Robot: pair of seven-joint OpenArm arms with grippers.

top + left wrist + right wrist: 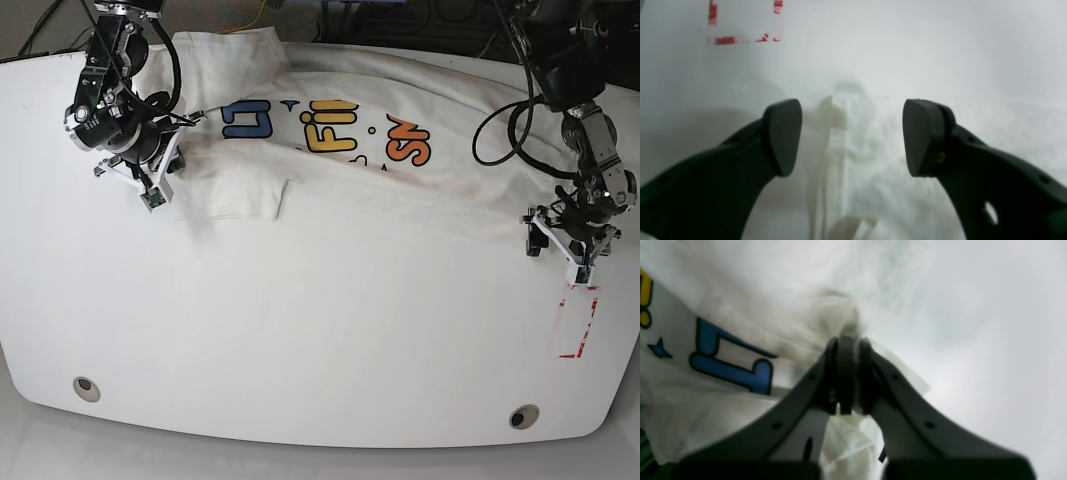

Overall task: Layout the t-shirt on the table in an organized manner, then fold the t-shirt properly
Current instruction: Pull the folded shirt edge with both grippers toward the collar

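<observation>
The white t-shirt (350, 185) lies spread across the far half of the table (300, 340), its blue, yellow and orange letters facing up. At its left side, a sleeve fold lies rumpled. My right gripper (846, 346) is shut on a bunched edge of the t-shirt (740, 290); in the base view it (158, 180) sits at the shirt's left side. My left gripper (851, 133) is open, its pads wide apart over a loose edge of the t-shirt (867, 150), with nothing held. In the base view it (568, 245) hovers by the shirt's right edge.
A red tape rectangle (577, 325) marks the table just in front of the left gripper; the left wrist view shows the red tape (743, 36) at upper left. Two round grommet holes (86, 388) (521, 415) sit near the front edge. Cables hang behind the table.
</observation>
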